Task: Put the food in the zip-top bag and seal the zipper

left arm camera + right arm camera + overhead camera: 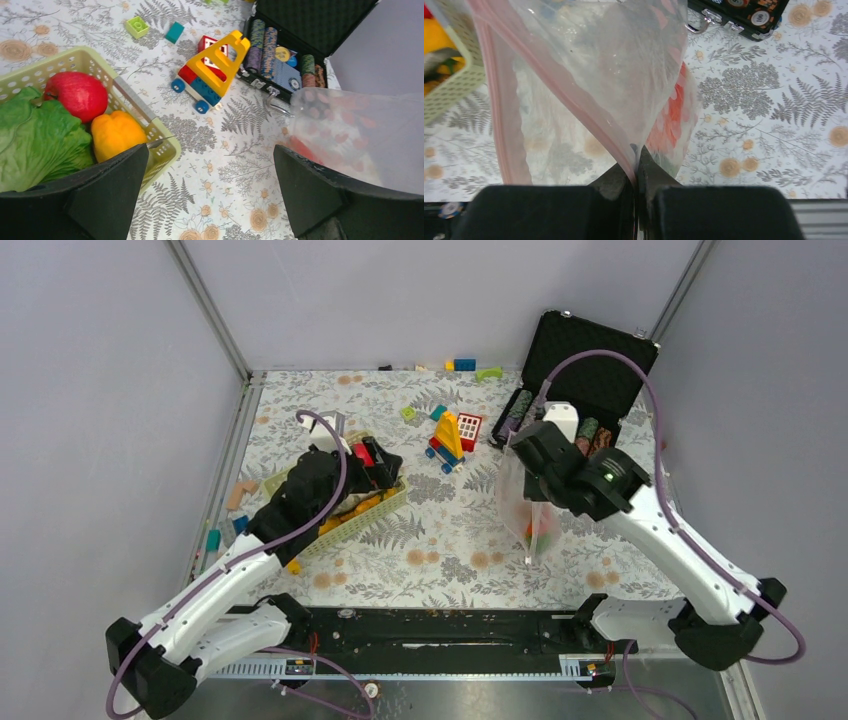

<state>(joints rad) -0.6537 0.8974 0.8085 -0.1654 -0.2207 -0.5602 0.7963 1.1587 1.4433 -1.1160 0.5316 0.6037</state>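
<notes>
Plastic nearly everywhere, on a matt printed worktop [450,540].
The bag [589,65] is clear, glossy, crinkled film; the basket [131,100] matt moulded plastic; the apple [75,94] smooth and shiny.

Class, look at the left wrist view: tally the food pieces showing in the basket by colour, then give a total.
Red, apple: 1
Yellow-orange, pepper: 1
Green, lettuce: 1 clump
Total: 3 in the basket

Overhead, two wrist views, right one close on bag [517,508]
</notes>
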